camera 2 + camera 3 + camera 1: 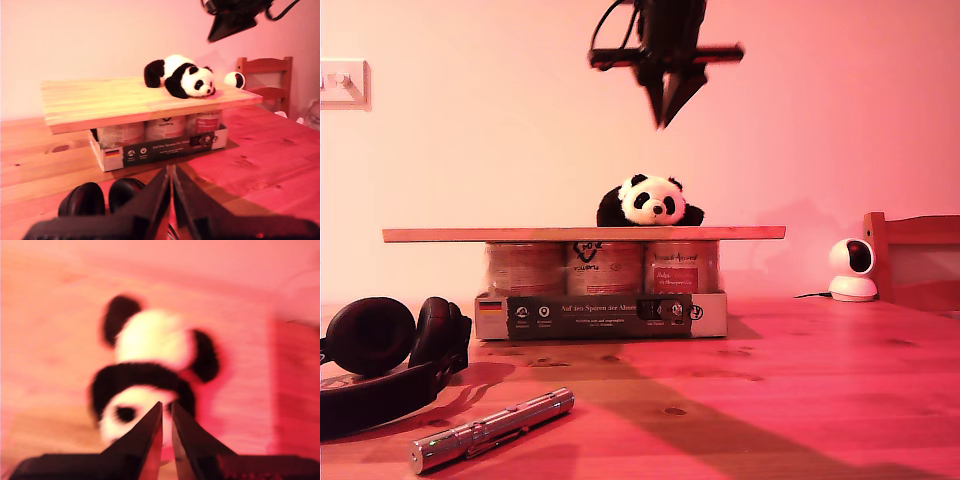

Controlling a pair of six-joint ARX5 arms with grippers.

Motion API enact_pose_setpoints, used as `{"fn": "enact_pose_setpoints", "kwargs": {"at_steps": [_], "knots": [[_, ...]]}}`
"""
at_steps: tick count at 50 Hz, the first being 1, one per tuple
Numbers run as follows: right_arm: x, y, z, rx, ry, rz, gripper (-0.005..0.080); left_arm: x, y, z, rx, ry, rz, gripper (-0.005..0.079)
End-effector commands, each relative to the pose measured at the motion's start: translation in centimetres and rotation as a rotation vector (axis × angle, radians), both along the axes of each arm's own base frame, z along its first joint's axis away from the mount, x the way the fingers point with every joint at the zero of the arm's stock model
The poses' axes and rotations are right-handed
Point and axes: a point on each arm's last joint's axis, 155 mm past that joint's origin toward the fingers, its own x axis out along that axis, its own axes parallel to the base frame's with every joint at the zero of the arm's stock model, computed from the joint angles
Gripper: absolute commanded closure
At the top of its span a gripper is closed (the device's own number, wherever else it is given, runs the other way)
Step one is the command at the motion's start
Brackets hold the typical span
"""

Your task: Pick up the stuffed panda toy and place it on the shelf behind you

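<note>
The stuffed panda toy lies on the shelf at the centre of the exterior view, my second gripper hangs above it with jaws closed and empty, so it should rise straight without brushing the toy.

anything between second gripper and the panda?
Nothing. In the exterior view my second gripper hangs above the stuffed panda toy, only bare wall showing between them.
</note>
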Motion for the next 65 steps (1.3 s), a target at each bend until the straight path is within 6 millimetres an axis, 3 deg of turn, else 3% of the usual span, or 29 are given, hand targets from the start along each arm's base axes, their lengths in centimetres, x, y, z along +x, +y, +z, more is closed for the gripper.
{"fn": "enact_pose_setpoints", "kwargs": {"at_steps": [1, 15, 30, 52, 58, 65], "knots": [[-1.1, 0.4, 3.1, 0.010, -0.059, 0.026, 0.0717, -0.2, 0.0, 0.9, -0.005, -0.028, -0.003, 0.0764], [-3.3, -1.5, 3.8, -0.045, -0.013, 0.019, 0.0717, -0.2, 0.0, 0.9, -0.006, -0.030, -0.003, 0.0764], [-5.3, -3.5, 11.6, 0.031, -0.175, -0.011, 0.0717, -0.2, 0.0, 0.9, -0.006, -0.029, -0.003, 0.0764], [-9.6, -8.3, 16.0, 0.015, -0.222, -0.100, 0.0717, -0.2, 0.0, 0.9, -0.006, -0.029, -0.003, 0.0764], [-9.4, -8.6, 15.7, 0.010, -0.225, -0.120, 0.0717, -0.2, 0.0, 0.9, -0.006, -0.029, -0.003, 0.0764], [-8.9, -7.7, 13.0, -0.017, -0.189, -0.121, 0.0717, -0.2, 0.0, 0.9, -0.006, -0.029, -0.003, 0.0764]]}}
